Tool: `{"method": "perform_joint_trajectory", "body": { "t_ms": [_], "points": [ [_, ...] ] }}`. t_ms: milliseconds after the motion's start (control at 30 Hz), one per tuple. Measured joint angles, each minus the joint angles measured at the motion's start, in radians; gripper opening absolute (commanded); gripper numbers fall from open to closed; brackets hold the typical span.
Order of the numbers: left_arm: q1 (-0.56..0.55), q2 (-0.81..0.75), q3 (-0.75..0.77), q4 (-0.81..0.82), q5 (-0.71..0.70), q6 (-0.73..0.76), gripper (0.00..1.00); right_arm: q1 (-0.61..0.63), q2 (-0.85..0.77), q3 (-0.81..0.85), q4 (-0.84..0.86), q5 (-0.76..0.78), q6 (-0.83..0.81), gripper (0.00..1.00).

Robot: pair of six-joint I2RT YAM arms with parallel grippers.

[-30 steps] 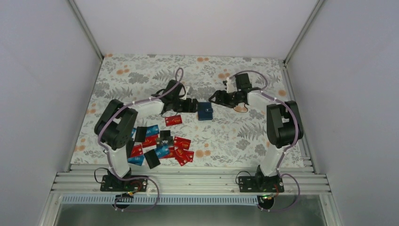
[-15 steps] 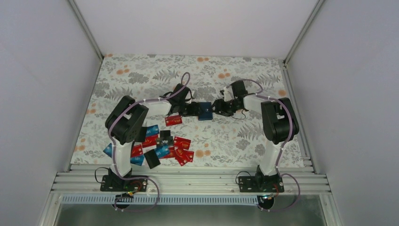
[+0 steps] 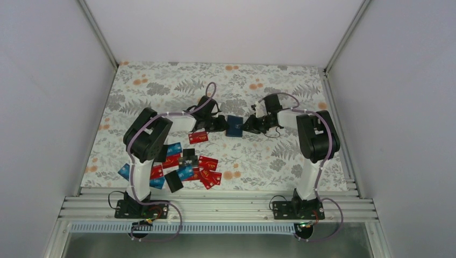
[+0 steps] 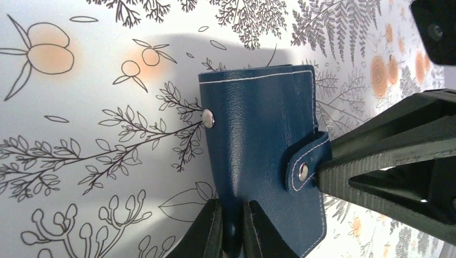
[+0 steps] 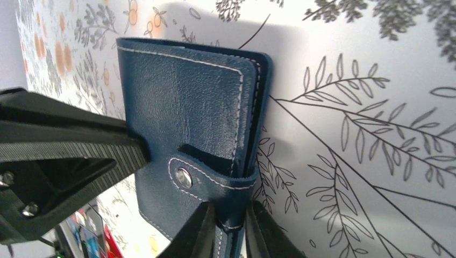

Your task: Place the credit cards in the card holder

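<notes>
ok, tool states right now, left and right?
Left tool: closed, pinching one edge of the card holder.
Right tool: closed, pinching the card holder's opposite edge.

The table (image 3: pixel 161 86) had a white top printed with grey ferns and orange blossoms. Near its middle sat a small, squarish card holder (image 3: pixel 234 126) of dark navy-blue leather with white stitching and a snap tab. Near it, to the left, lay a single red plastic card (image 3: pixel 198 136) with gold marks. Toward the near edge, on the left side, a loose scatter of thin rectangular cards (image 3: pixel 185 164) was spread out, some overlapping: red ones (image 3: pixel 208 161), light blue ones (image 3: pixel 173 148) and black ones (image 3: pixel 174 181). One light blue card (image 3: pixel 124 171) lay at the scatter's far left.
</notes>
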Motion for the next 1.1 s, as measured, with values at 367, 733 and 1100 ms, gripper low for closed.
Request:
{"method": "perform_joint_trajectory", "body": {
  "t_ms": [367, 733, 1100],
  "points": [
    [-0.014, -0.086, -0.075, 0.039, -0.016, 0.0, 0.02, 0.0, -0.017, -0.043, 0.024, -0.04, 0.022, 0.25],
    [-0.03, -0.297, -0.106, 0.008, -0.021, 0.096, 0.02, 0.011, -0.244, -0.174, 0.087, -0.072, 0.029, 0.9],
    [-0.03, -0.518, -0.106, -0.106, 0.06, 0.214, 0.02, 0.011, -0.469, -0.238, 0.249, -0.254, 0.075, 0.81]
  ]
}}
